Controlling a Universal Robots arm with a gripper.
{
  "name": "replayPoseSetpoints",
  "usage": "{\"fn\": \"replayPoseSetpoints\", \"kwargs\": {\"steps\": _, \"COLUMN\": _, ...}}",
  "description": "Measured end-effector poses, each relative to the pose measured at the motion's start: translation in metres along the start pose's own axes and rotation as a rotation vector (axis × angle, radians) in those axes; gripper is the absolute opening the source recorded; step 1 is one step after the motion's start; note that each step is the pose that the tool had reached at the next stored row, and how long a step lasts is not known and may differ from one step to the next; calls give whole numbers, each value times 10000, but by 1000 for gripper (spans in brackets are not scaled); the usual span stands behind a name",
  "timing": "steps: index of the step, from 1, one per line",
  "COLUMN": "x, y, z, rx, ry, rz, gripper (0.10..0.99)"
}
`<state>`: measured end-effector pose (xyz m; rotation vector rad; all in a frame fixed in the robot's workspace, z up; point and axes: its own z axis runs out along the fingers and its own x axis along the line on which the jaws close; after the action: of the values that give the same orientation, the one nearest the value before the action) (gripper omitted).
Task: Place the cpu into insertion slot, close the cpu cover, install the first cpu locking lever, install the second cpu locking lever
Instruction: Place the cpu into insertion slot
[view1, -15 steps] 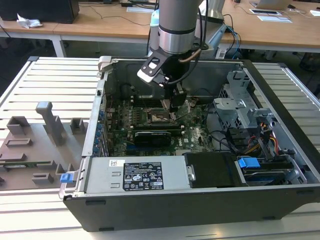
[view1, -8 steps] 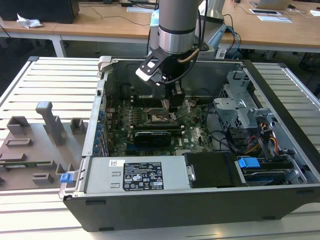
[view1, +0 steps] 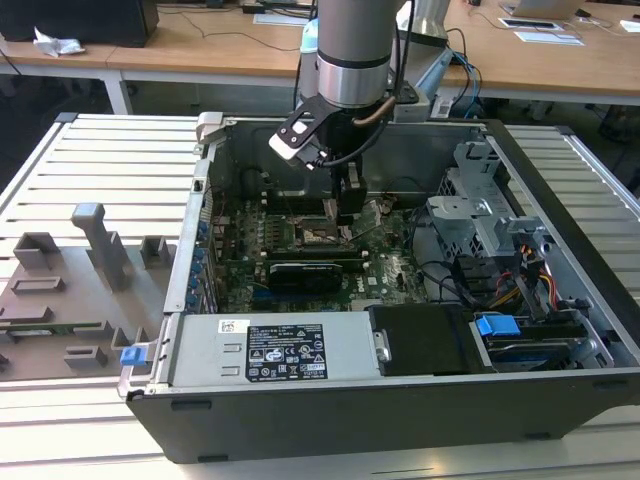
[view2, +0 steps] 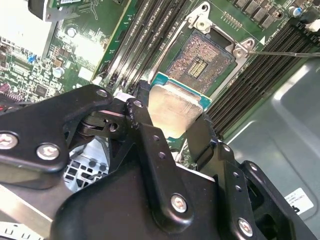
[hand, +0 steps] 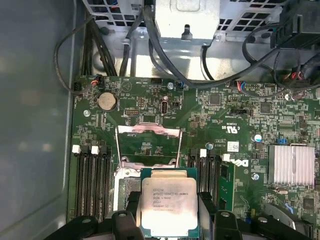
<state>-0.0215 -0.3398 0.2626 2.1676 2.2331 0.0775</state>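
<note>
My gripper is shut on the cpu, a flat square chip with a pale metal top and a green rim, gripped on two opposite edges. It hangs just above and beside the insertion slot, whose brownish-gold pin field lies bare. In the first wrist view the cpu covers much of the insertion slot, and the cpu cover, a silvery frame with an open window, stands swung open past it. In the exterior view the gripper reaches down into the computer case over the insertion slot.
Dark memory slots flank the socket on both sides. A thin wire lever sticks out by the socket. A finned heat sink, cables, a drive cage and a power supply crowd the case. A grey fixture tray lies outside.
</note>
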Motion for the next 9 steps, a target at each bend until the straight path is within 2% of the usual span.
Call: {"fn": "replayPoseSetpoints", "kwargs": {"steps": 9, "x": 0, "y": 0, "z": 2, "rx": -8, "ry": -59, "rz": 694, "gripper": 541}}
